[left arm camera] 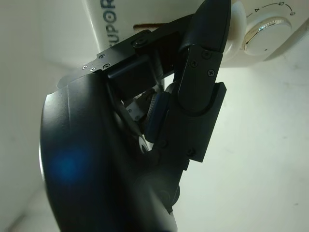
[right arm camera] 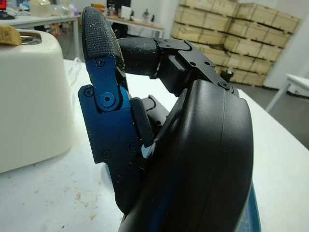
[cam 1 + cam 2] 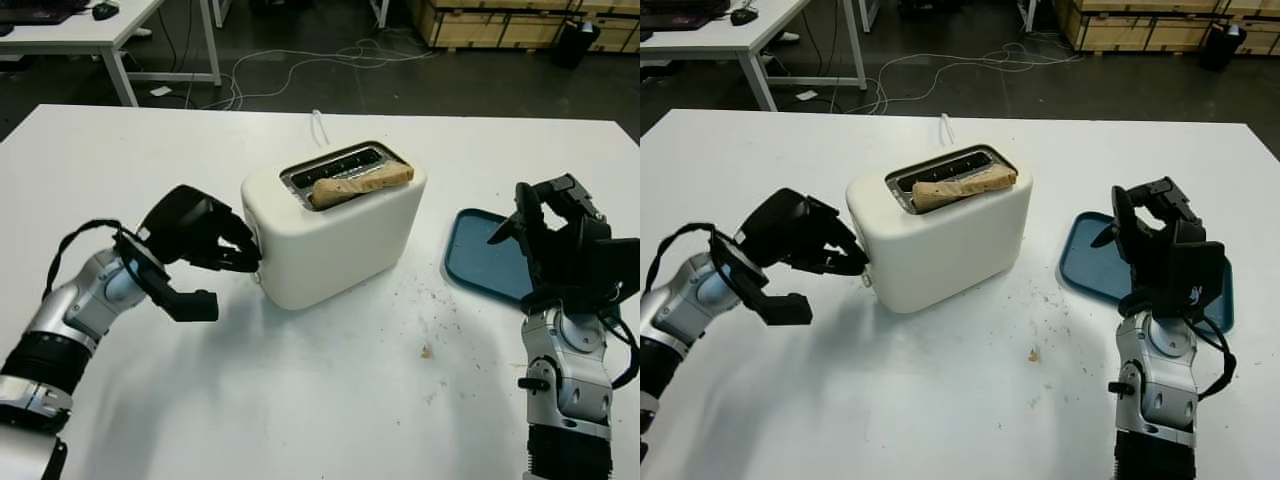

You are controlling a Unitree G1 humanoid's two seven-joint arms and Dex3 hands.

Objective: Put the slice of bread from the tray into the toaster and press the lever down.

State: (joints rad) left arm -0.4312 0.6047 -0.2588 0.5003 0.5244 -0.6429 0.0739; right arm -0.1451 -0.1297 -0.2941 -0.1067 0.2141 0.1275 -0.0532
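A white toaster (image 3: 340, 235) stands mid-table. The bread slice (image 3: 360, 182) lies tilted in its top slot, its upper edge sticking out. My left hand (image 3: 225, 275) is at the toaster's left end, nearly closed, its fingertips (image 3: 245, 262) touching that end face. The left wrist view shows one finger (image 1: 205, 53) reaching up against the toaster beside the round dial (image 1: 265, 31). I cannot make out the lever. My right hand (image 3: 555, 215) is raised over the blue tray (image 3: 480, 255) at the right, closed and holding nothing. In the right wrist view the toaster (image 2: 29, 96) is off to one side.
Crumbs (image 3: 427, 350) lie on the white table in front of the toaster and tray. A white cable (image 3: 318, 125) runs off behind the toaster. Beyond the table's far edge are a desk (image 3: 90, 30), floor cables and wooden crates (image 3: 500, 25).
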